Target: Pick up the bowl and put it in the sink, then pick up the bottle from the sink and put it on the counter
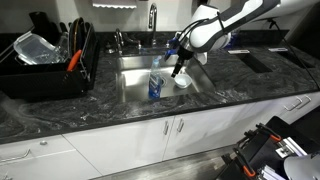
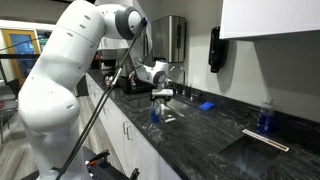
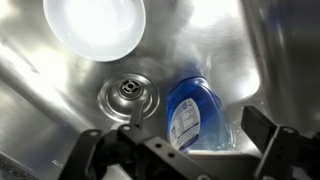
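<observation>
The white bowl point(image 3: 95, 25) lies on the floor of the steel sink point(image 3: 40, 90), near the drain point(image 3: 128, 95); it also shows in an exterior view point(image 1: 183, 82). The bottle point(image 3: 198, 115), blue-tinted with a white and blue label, stands in the sink beside the bowl and shows in both exterior views point(image 1: 155, 86) point(image 2: 156, 114). My gripper point(image 3: 185, 150) hangs low inside the sink point(image 1: 135, 75), open, with the bottle still off to one side. It does not touch the bottle. It shows above the basin in both exterior views point(image 1: 178, 70) point(image 2: 161, 95).
A black dish rack point(image 1: 50, 65) with a clear plastic container point(image 1: 33, 46) stands on the black counter point(image 1: 230, 95) beside the sink. The chrome faucet point(image 1: 152, 18) rises behind the basin. A small flat blue object point(image 2: 206, 104) and a second blue bottle point(image 2: 265, 118) sit farther along the counter.
</observation>
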`<state>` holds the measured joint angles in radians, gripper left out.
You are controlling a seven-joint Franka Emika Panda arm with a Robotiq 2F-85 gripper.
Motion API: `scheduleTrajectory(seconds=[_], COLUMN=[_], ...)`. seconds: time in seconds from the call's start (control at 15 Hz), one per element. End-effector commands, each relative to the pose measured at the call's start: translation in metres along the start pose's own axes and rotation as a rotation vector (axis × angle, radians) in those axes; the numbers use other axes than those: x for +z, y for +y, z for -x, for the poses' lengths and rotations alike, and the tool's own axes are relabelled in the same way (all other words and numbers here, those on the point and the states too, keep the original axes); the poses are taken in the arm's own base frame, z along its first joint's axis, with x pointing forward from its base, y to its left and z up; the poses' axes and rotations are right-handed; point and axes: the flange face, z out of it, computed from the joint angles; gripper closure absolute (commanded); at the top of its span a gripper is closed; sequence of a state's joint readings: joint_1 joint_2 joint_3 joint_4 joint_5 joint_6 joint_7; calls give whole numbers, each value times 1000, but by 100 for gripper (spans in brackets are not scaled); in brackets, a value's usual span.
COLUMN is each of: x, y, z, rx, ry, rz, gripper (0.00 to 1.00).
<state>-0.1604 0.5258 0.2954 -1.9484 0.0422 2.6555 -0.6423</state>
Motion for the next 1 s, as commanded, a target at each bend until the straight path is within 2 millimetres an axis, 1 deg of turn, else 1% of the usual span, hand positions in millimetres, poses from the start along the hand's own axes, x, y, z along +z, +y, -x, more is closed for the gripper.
scheduleTrajectory(seconds=[0.0,0.13,0.33,0.47,0.67,0.8,0.87,0.93], x=[-22,-27,-34,-36,-35,-39,-33,-33], y=[-23,-34,-47,-52,-60,-66,-59,-63], z=[7,5,2,-1,-11,-14,-19,-21], rx=[-74,-56,56,132,202,217,197,204], ry=[11,28,60,89,143,140,136,136], rz=[-56,-76,-86,-87,-54,-47,-63,-65], gripper=[0,0,0,0,0,0,0,0])
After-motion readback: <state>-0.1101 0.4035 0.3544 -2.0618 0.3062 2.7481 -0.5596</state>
